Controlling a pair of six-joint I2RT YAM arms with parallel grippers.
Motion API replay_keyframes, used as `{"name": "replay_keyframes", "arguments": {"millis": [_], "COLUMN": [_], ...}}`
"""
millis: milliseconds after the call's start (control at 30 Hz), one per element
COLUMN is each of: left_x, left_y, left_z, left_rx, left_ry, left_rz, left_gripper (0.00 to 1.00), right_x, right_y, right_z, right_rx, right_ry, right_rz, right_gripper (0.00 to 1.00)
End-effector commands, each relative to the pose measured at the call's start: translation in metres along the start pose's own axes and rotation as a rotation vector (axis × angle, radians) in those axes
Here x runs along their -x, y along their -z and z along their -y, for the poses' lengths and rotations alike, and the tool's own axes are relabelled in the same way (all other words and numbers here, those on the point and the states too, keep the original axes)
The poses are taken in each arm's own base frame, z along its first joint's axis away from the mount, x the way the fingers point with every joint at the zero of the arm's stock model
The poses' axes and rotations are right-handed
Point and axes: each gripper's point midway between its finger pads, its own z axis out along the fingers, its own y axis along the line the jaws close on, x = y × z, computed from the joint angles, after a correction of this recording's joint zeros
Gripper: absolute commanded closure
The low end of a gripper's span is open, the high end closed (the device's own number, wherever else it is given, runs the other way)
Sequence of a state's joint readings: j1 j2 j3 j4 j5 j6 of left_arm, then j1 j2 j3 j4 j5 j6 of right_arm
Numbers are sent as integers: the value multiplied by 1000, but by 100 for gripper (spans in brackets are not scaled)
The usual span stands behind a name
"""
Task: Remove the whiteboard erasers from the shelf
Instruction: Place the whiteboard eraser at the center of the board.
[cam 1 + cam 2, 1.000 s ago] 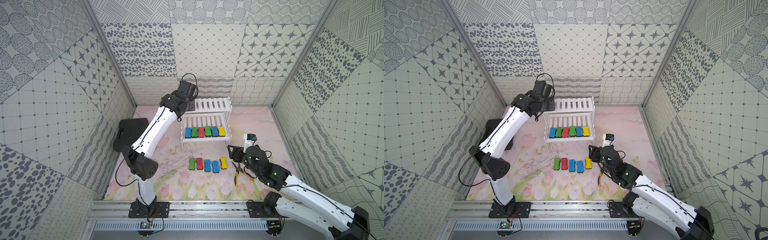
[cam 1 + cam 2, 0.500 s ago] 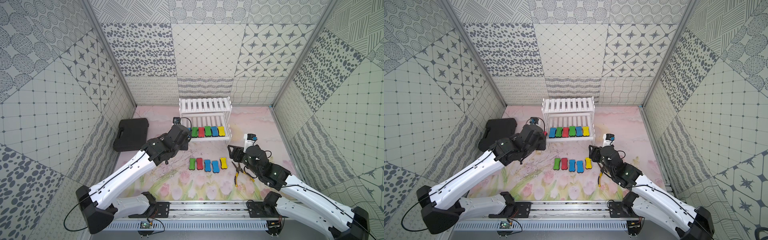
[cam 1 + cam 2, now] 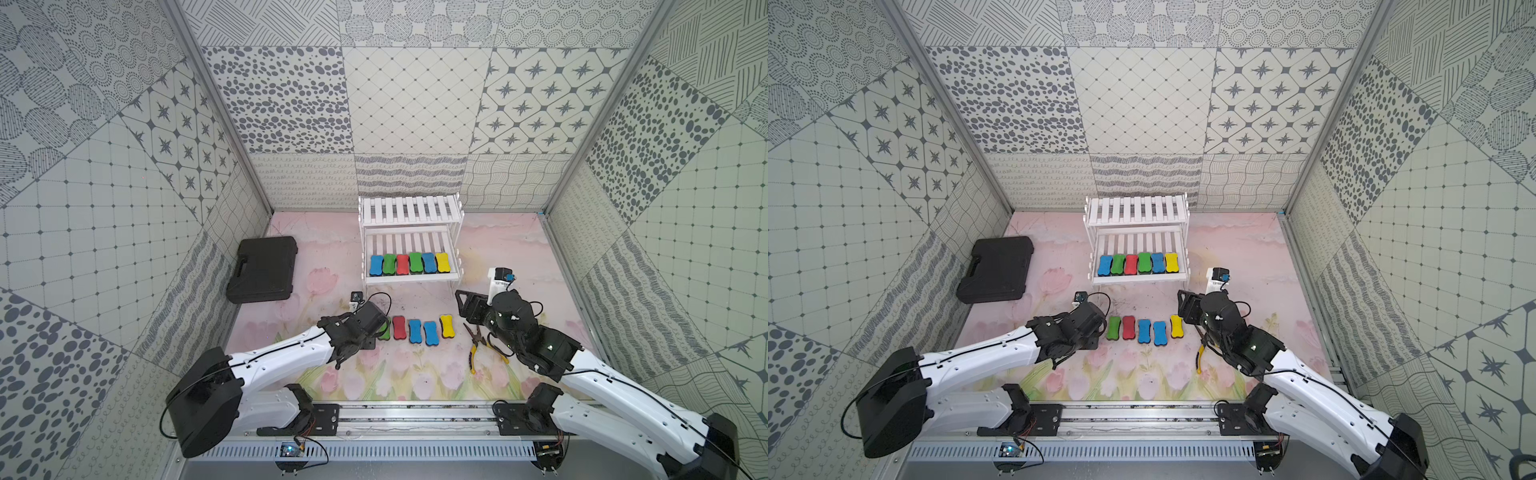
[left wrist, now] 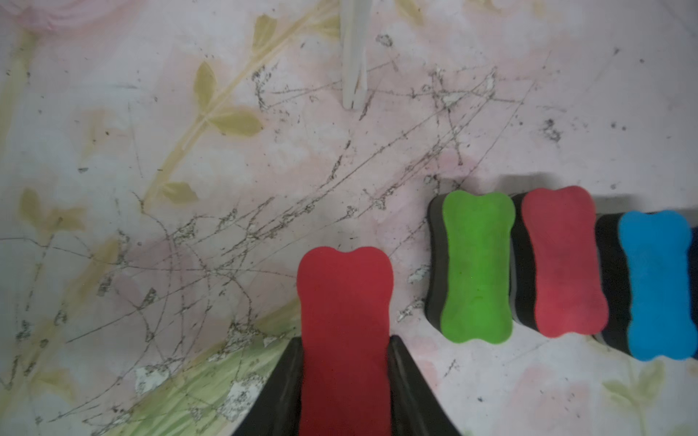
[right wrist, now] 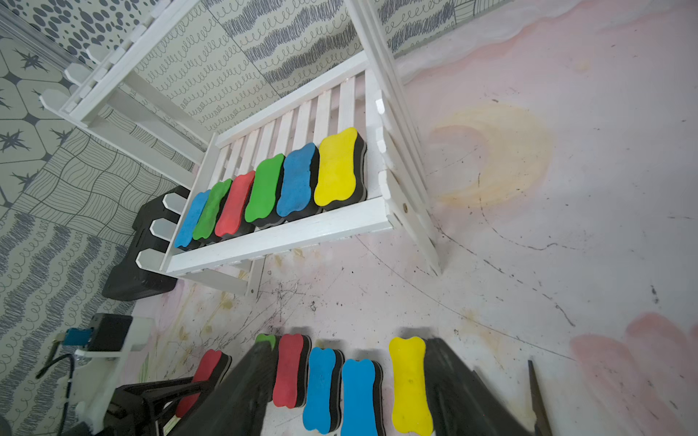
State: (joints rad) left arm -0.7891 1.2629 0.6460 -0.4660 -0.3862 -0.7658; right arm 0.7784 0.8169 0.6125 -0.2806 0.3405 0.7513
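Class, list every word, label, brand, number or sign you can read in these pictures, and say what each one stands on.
None: no readable text shows in any view.
The erasers, the shelf, the black case and the pliers show no lettering, numbers or signs.

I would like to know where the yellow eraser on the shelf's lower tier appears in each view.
In a top view: the yellow eraser sits at the lower-tier row's right end.
In a top view: the yellow eraser, same spot.
Left wrist: not in it.
Right wrist: it ends the row, by the side rail.
Shared landmark: the shelf; the left wrist shows only its leg.
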Motion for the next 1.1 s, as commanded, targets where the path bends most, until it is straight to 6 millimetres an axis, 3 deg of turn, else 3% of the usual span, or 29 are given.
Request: {"name": "replay_keyframes", "arguments": {"millis": [0, 267, 567, 833, 1067], "left_x": [15, 20, 19, 24, 45], "left_y": [-19, -35, -32, 6, 55], "left_z": [23, 22, 13, 16, 15], "left_rx": [-95, -84, -49, -108, -172], "left_ry": [94, 98, 115, 131, 132], "left_rz": [33, 11, 8, 48, 113], "left_gripper": [73, 71, 54, 42, 24], "right_x": [4, 3, 4, 5, 28], "right_y": [1, 1, 3, 2, -27], "right_z": [-2, -4, -5, -12, -42], "right_rx": [21, 27, 27, -1, -7], "right_ry": [-15, -14, -13, 65, 164], "right_rz": [22, 16, 7, -64, -139], "right_gripper": [32, 32, 32, 35, 43]}}
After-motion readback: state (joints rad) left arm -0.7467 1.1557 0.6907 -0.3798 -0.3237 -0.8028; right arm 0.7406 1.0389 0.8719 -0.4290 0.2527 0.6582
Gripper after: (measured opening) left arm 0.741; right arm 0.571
